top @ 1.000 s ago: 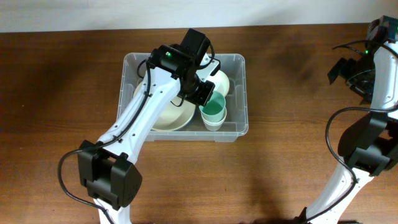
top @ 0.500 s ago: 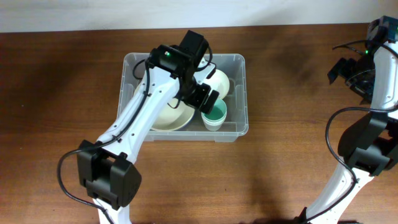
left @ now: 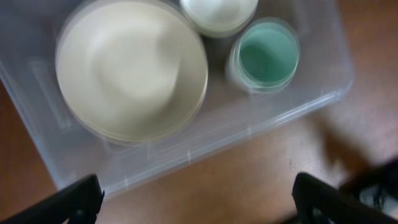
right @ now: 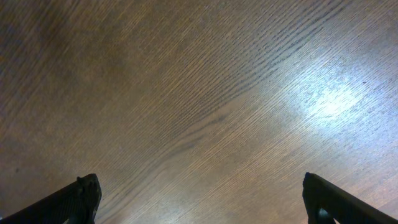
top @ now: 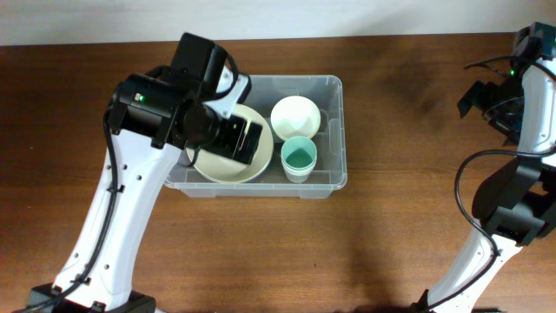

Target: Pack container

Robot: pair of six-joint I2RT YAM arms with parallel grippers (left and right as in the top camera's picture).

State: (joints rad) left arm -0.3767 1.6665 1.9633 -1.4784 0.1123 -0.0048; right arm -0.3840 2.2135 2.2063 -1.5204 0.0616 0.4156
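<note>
From above, the left arm point(top: 130, 191) covers the far left corner of the clear container point(top: 334, 130) and much of the big cream dish point(top: 217, 169) inside it. The right arm point(top: 530, 113) is cut off by the right edge.

The left wrist view is blurred. There, the white bowl point(left: 217, 12) is cropped at the top, and the container's walls run out of the picture at the top and left.

Of the left gripper point(left: 199, 202), only two dark fingertips point(left: 74, 199) show, in the bottom corners. The right gripper point(right: 199, 202) shows just as little.

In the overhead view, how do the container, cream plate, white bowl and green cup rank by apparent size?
Largest to smallest:
1. container
2. cream plate, partly hidden
3. white bowl
4. green cup
</note>
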